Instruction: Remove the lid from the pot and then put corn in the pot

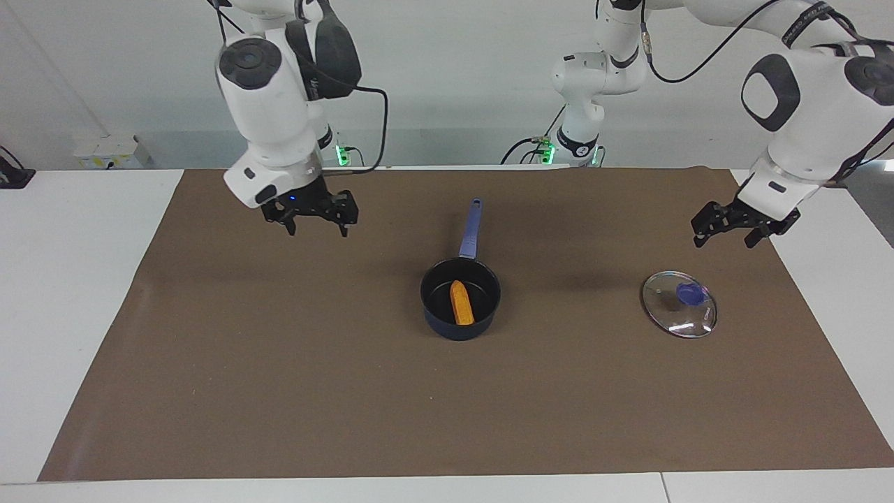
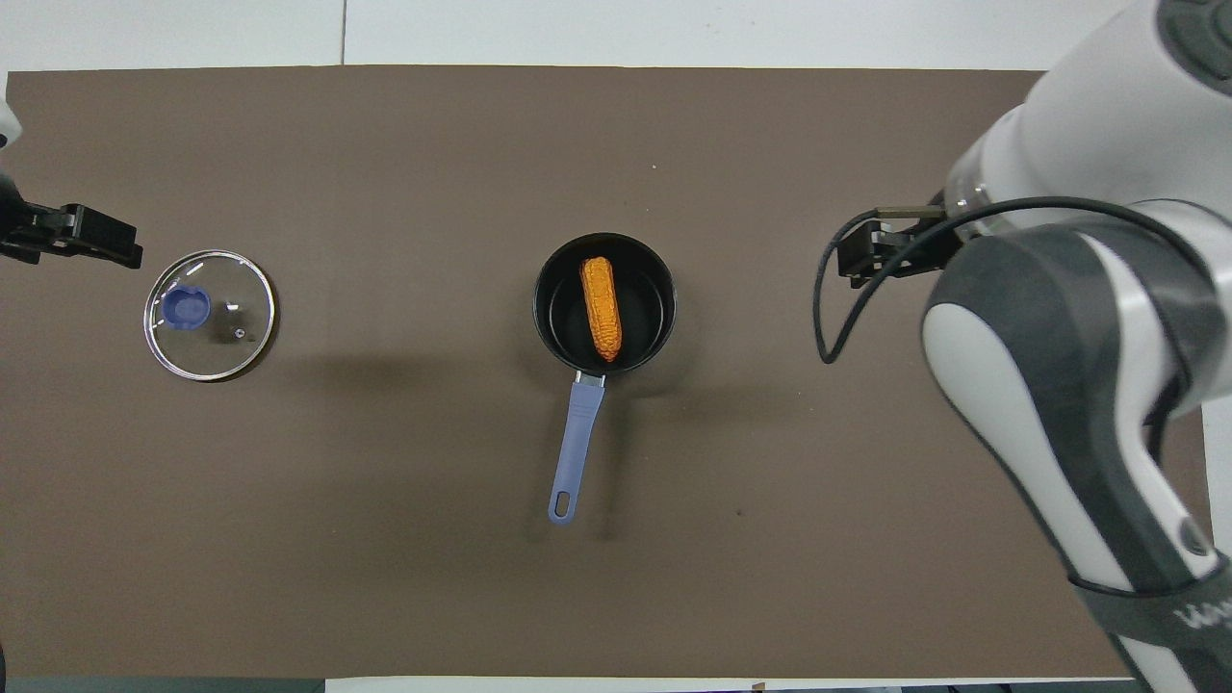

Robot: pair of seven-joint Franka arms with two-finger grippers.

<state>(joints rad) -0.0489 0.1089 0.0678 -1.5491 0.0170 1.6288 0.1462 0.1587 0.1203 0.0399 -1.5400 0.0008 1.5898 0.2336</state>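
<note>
Bumpy orange corn [image 1: 461, 302] in dark round pot [image 1: 438, 319]; both grippers apparently spread, empty.

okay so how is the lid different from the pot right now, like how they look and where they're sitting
The lid is clear glass with a metal rim; the pot is dark navy with a black inside.
The lid lies flat on the brown mat toward the left arm's end of the table, carrying nothing; the pot stands mid-table, uncovered, with the corn inside.
The lid has a blue knob at its centre; the pot has a long blue handle pointing toward the robots.
Both are round and about equally wide.
</note>
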